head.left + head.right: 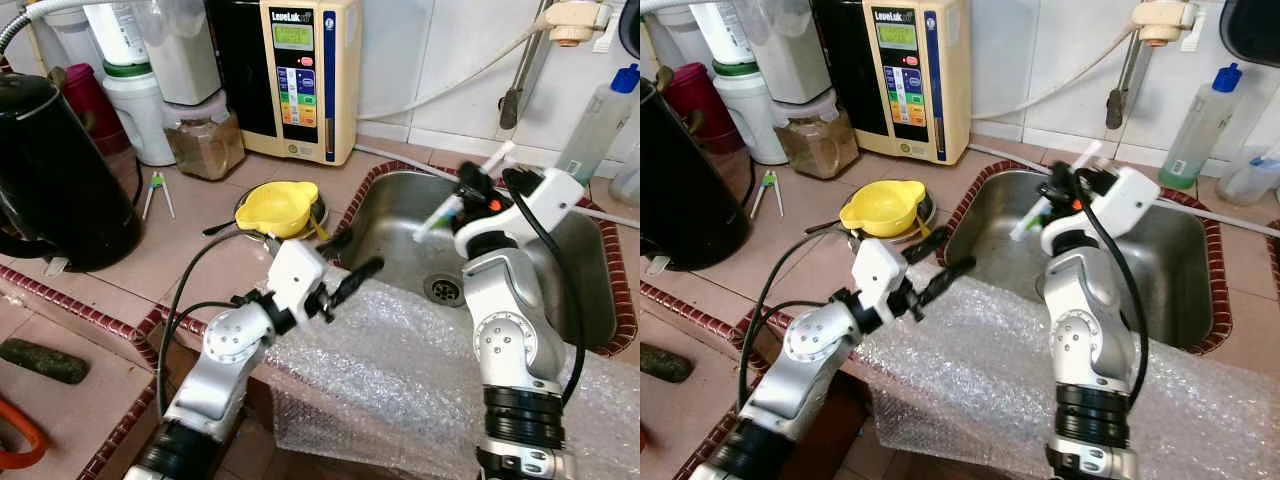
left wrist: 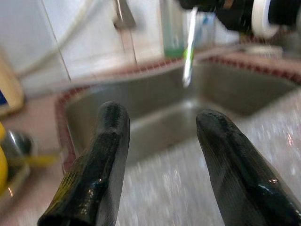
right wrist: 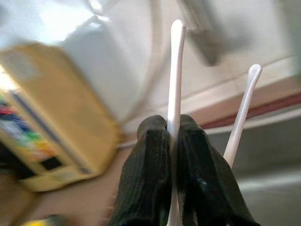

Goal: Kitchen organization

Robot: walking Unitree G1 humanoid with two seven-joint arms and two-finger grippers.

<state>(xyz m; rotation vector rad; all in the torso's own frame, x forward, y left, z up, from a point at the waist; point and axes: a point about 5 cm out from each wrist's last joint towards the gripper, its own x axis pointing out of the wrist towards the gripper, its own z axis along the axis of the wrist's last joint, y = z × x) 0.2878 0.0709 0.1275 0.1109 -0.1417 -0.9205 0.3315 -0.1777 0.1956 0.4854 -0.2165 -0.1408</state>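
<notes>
Bubble wrap point(image 1: 400, 370) drapes the counter edge; right gripper point(image 1: 462, 205) clamps chopsticks point(image 3: 175, 70) above the sink point(image 1: 590, 290), left gripper point(image 1: 345, 265) spread empty; next, stowing them.

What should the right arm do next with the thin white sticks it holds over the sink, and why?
Probably carry them away from the sink toward the counter. The right gripper is shut on one of the white sticks, a second beside it, raised above the basin. The left gripper is open over the bubble wrap, holding nothing.
</notes>
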